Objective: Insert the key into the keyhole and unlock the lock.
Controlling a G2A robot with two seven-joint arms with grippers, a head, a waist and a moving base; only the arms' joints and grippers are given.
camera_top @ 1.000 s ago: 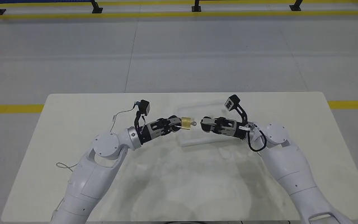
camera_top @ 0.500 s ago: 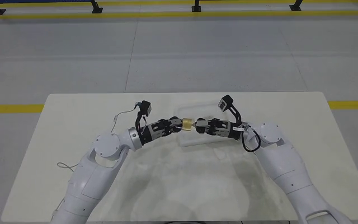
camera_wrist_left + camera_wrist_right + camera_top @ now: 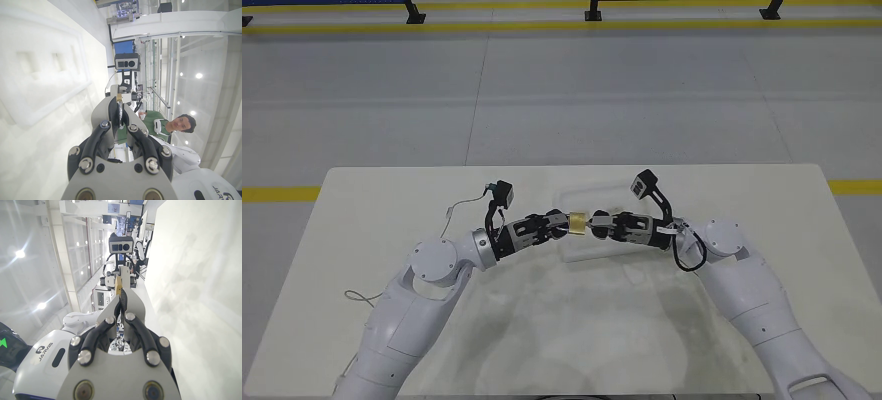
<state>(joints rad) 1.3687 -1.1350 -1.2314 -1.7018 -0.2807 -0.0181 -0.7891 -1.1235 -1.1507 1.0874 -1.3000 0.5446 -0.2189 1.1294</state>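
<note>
A brass padlock [image 3: 578,220] is held over the white table [image 3: 392,200], a little toward 12 o'clock from the tabletop's centre, caught between the robot's two arms. The left gripper [image 3: 564,221] comes in from the padlock's 9 o'clock. In the left wrist view its fingers [image 3: 113,111] are clamped on the steel shackle [image 3: 120,113], and the brass body points away toward the other arm. The right gripper [image 3: 597,225] meets the lock from 3 o'clock. In the right wrist view its black pads [image 3: 123,300] are pinched together with their tips touching the padlock's free end. Whether the key sits between them cannot be told. Below the pair lies a white foam tray [image 3: 617,195] with rectangular recesses. It stretches from under the padlock toward 3 o'clock and 12 o'clock. A thin pale cable [image 3: 454,208] loops on the table at the left arm's 9 o'clock side.
</note>
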